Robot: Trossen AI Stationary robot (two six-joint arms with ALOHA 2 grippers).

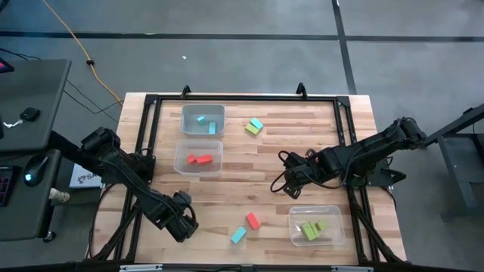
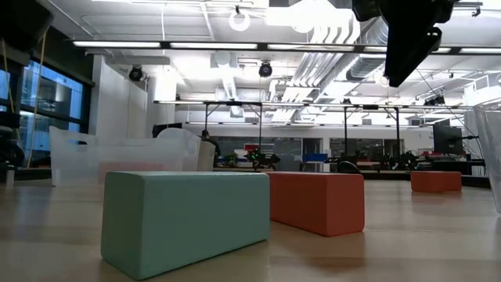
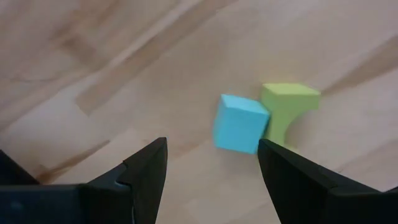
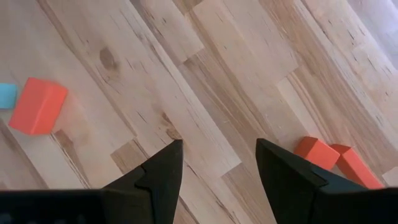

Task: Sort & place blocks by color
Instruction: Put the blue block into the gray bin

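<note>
Two loose blocks lie near the table's front edge: a red one (image 1: 252, 220) and a cyan one (image 1: 238, 235). A cyan cube (image 1: 257, 124) rests against a green arch block (image 1: 251, 130) at the far middle. In the left wrist view the cyan cube (image 3: 241, 123) and the green arch (image 3: 287, 109) lie flat on the wood beyond the fingertips. My left gripper (image 1: 181, 225) (image 3: 211, 146) hangs open over the near left, pointing down at bare wood. My right gripper (image 1: 290, 181) (image 4: 219, 146) hangs open over the middle right, holding nothing.
Three clear bins stand on the table: one with cyan blocks (image 1: 203, 119) at the far left, one with red blocks (image 1: 198, 157) just nearer, one with green blocks (image 1: 316, 227) at the near right. A black frame (image 1: 242, 97) edges the table. Bare wood lies between the grippers.
</note>
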